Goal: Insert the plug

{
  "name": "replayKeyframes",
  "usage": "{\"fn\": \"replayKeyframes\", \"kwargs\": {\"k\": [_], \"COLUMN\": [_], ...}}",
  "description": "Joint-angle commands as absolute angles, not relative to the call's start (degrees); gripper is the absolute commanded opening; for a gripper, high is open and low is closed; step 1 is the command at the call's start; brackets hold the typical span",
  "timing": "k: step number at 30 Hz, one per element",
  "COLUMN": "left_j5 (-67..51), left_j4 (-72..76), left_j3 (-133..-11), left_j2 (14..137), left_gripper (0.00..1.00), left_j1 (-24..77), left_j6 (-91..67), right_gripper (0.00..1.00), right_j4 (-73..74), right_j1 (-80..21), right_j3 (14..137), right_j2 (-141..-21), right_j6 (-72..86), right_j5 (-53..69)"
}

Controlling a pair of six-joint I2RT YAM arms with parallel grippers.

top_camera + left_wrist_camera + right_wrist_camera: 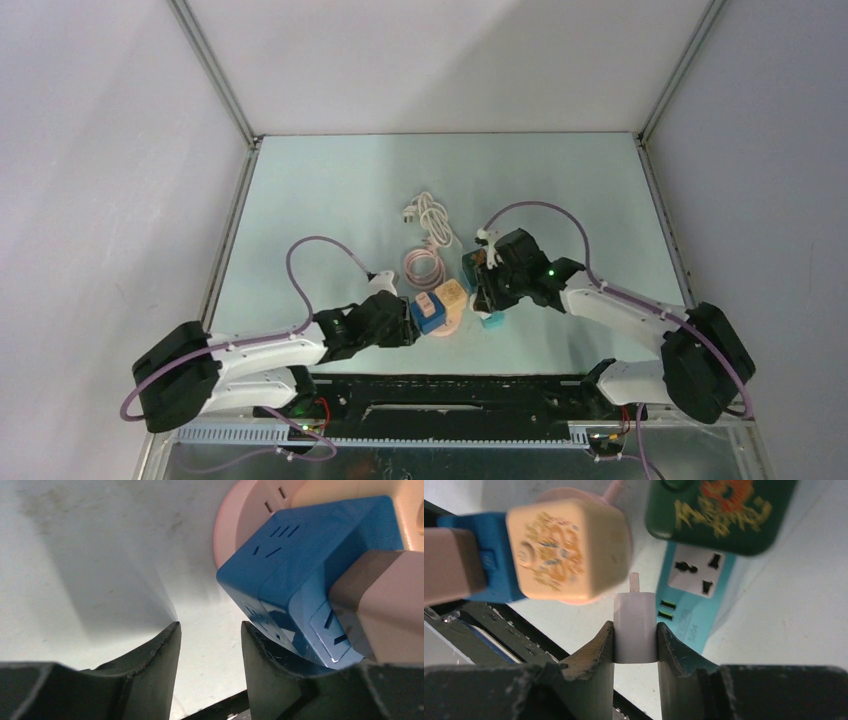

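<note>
White plug (635, 630) pinched between right jaws, prong outward.

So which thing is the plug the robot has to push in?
Find the right gripper over the pale green table. Pinched between its black fingers is the plug, a small block with one prong poking forward. Its neighbours are the blue cube, cream cube and dark green block; only the plug is plain white.
</note>
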State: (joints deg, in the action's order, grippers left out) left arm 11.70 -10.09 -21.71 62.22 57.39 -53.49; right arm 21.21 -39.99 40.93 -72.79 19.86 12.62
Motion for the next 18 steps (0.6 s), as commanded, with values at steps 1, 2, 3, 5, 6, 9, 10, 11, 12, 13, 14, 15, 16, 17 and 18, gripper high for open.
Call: {"fn": "replayKeyframes", "kwargs": {"k": [1,2,3,5,6,9,10,11,12,13,14,15,16,17,18], "left_j5": [11.9,12.2,12.4,12.6,12.9,14.2,15.4,16.4,17.6,18.7,19.1,19.1,18.9,18.3,17.7], "left_j4": [-1.0,-0.4,1.0,2.3,2.3,0.6,-1.5,-3.3,-5.1,-6.8,-8.2,-9.6,-11.5,-13.2,-14.9], "left_j3": [-21.5,-21.6,-21.7,-22.0,-22.1,-22.3,-22.3,-22.1,-21.7,-21.3,-20.9,-20.6,-20.5,-20.4,-20.3], "left_j2": [66.0,66.4,66.8,67.4,67.6,67.1,66.6,65.7,64.4,62.4,60.4,58.5,56.0,53.4,50.5], "left_gripper": [0.51,0.51,0.51,0.50,0.50,0.51,0.52,0.55,0.57,0.60,0.63,0.65,0.67,0.68,0.69], "left_j1": [59.7,60.2,60.7,61.5,61.9,62.8,62.9,62.9,62.9,62.9,62.9,62.9,62.9,62.9,62.9], "left_j6": [-55.3,-55.3,-55.4,-55.5,-55.5,-55.1,-54.9,-54.9,-55.0,-54.9,-54.5,-53.5,-52.5,-51.6,-50.8], "right_gripper": [0.00,0.00,0.00,0.00,0.00,0.00,0.00,0.00,0.00,0.00,0.00,0.00,0.00,0.00,0.00], "right_j4": [16.9,16.6,16.3,15.6,15.8,17.1,17.9,18.7,19.7,20.7,21.8,22.5,23.0,23.1,22.8], "right_j1": [-42.6,-42.8,-43.0,-43.3,-43.5,-43.6,-43.6,-43.6,-43.6,-43.6,-43.6,-43.6,-43.4,-43.2,-42.9], "right_j3": [48.0,48.7,49.4,50.7,51.4,52.7,52.7,52.7,52.7,52.7,52.6,52.4,51.9,51.2,50.3], "right_j2": [-76.3,-77.0,-77.5,-78.8,-79.4,-80.5,-80.5,-80.4,-80.2,-79.9,-79.6,-79.1,-78.3,-77.3,-76.0], "right_j6": [20.2,20.2,20.2,20.2,20.2,19.7,19.4,18.8,18.2,17.4,16.7,16.0,15.4,14.9,14.1], "right_j5": [11.5,11.6,11.6,11.8,11.6,10.1,9.1,8.0,6.9,5.4,4.2,3.3,2.5,2.2,2.5]}}
